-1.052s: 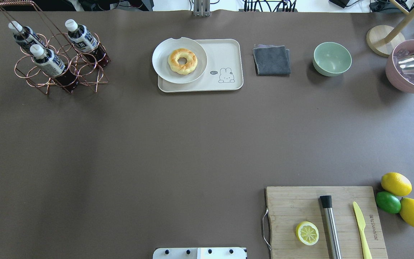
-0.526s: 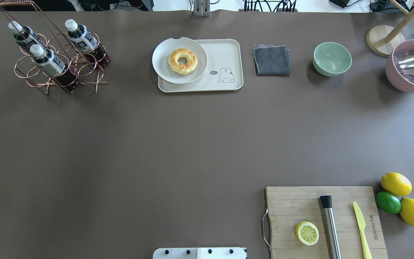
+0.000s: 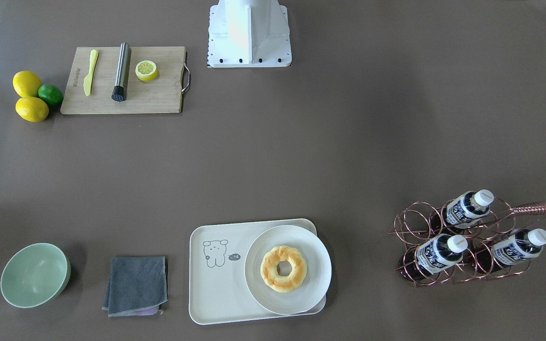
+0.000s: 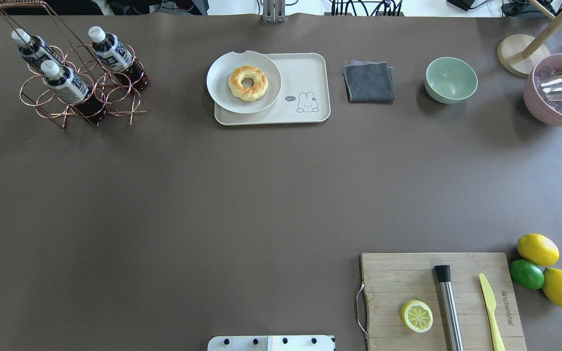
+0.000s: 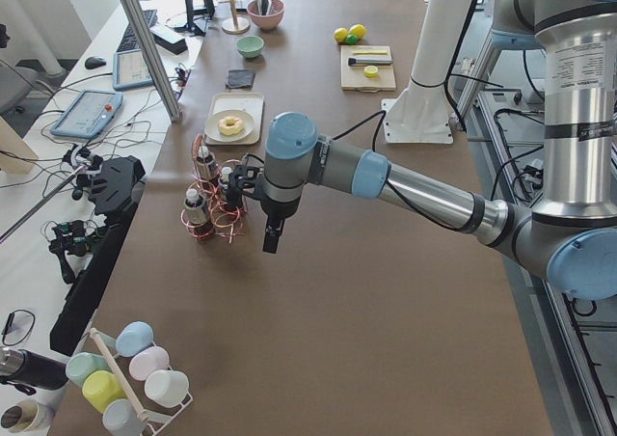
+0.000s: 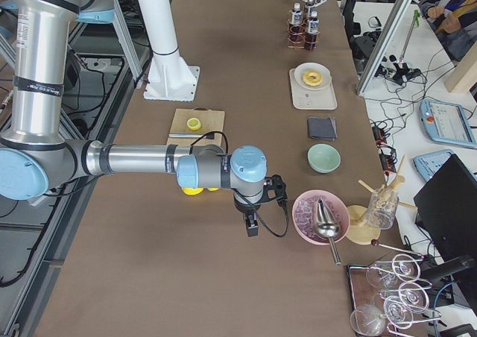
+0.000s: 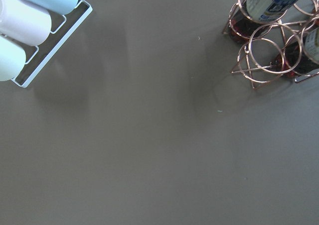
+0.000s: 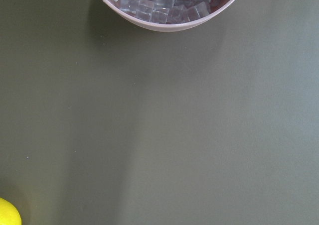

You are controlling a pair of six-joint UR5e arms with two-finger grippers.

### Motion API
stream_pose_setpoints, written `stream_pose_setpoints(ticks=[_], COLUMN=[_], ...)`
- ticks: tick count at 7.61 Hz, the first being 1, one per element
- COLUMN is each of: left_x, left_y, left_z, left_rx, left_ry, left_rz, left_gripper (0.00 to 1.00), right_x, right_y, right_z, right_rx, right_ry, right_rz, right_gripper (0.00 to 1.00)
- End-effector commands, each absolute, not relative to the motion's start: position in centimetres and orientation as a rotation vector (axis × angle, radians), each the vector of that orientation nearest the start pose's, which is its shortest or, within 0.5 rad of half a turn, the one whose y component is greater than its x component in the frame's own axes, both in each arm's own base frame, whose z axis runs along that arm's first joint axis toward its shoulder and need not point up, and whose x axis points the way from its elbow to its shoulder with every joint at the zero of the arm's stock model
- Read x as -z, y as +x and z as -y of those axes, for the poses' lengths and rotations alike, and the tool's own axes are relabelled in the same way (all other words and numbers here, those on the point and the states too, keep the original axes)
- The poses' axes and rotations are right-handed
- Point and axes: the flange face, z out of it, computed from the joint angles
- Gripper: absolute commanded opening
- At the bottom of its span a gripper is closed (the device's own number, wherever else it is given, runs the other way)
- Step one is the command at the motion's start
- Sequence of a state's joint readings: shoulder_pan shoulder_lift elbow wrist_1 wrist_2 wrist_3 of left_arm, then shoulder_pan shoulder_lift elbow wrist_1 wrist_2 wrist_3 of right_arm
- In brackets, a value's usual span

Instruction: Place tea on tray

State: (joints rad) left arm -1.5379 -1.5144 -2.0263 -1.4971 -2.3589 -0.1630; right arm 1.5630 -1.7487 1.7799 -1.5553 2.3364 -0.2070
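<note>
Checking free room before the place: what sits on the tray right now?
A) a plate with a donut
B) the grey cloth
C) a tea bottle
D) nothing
A: in the overhead view the plate with the donut covers the left part of the tray. The three teas are in the rack.

Left arm (image 5: pixel 434 197) and right arm (image 6: pixel 134 159): silver tubular links, pale-blue joint caps, black cables at the wrists; white pedestal (image 3: pixel 249 33), dark screws along its base plate.
</note>
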Motion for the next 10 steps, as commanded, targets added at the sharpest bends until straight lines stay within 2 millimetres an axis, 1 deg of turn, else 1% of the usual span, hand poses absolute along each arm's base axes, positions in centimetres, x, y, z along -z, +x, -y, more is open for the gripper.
stream_pose_setpoints(ticks=[1,2,3,4,5,6,7,8,9,10], left_x=[-40.1,-38.1,-37.0,-36.7,-36.1,-37.0,-38.5,-38.9,-37.8,-37.6], left_y=[1.6,4.2,6.8,9.5,10.4,12.0,13.2,14.5,15.6,17.6], left_z=[48.7,49.9,50.9,52.1,54.2,55.5,56.5,56.8,57.8,57.7], left_rx=[0.005,-0.004,-0.016,-0.043,-0.032,-0.033,-0.023,-0.020,0.005,0.012], left_ry=[0.231,0.236,0.258,0.249,0.269,0.310,0.346,0.350,0.359,0.366], left_rz=[-0.858,-0.850,-0.798,-0.797,-0.810,-0.820,-0.810,-0.827,-0.824,-0.801], left_gripper=[0.98,0.98,0.98,0.98,0.98,0.98,0.98,0.98,0.98,0.98], right_x=[-63.7,-63.7,-63.7,-63.7,-63.7,-63.8,-63.7,-63.8,-63.8,-63.9], right_y=[6.0,6.0,6.0,6.0,6.0,5.9,5.9,5.8,5.8,5.8], right_z=[42.0,42.1,42.1,42.1,42.1,42.1,42.1,42.1,42.1,42.1], right_rx=[0.223,0.223,0.225,0.224,0.223,0.226,0.225,0.224,0.226,0.228], right_ry=[0.118,0.118,0.119,0.117,0.116,0.116,0.115,0.113,0.112,0.118], right_rz=[0.759,0.759,0.759,0.759,0.761,0.759,0.761,0.761,0.761,0.759], right_gripper=[1.00,1.00,1.00,1.00,1.00,1.00,1.00,1.00,1.00,1.00])
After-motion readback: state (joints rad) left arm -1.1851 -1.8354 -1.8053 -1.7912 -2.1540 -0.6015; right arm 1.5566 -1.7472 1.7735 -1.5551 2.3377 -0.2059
